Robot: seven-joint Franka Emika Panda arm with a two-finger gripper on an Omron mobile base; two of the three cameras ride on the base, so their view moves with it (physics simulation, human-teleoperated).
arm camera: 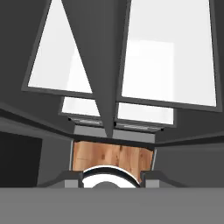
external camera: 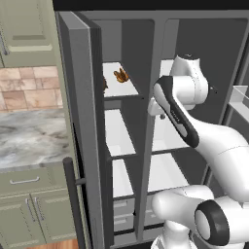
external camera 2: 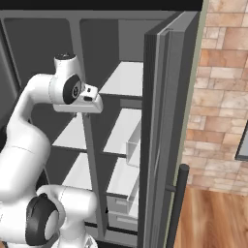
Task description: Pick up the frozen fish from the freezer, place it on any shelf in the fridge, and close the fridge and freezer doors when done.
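The gripper [external camera 2: 76,113] hangs right in front of the grey post that splits the freezer [external camera: 121,44] from the fridge [external camera 2: 128,38], near the height of the top boards. I cannot tell how wide its jaws are, and I see nothing in them. The frozen fish [external camera: 105,85] looks like a little dark brown lump. It sits on the top freezer board, tucked against the left wall, and the edge of the open freezer door [external camera: 80,121] hides half of it. Just beside it, further back, lies an orange-tan lumpy thing [external camera: 120,75]. I think a few things could go wrong. The hand is so close to the post that it could bump it when it swings over to the freezer side. The fish is in a tight corner, so the fingers might scrape the wall or push the fish deeper in. The gripper could also grab the orange thing by mistake, since the two lie so near. And the fish is tiny, so it may slip out on the way to the shelf [external camera 2: 126,77] in the fridge. The fridge door [external camera 2: 164,121] stands open too.
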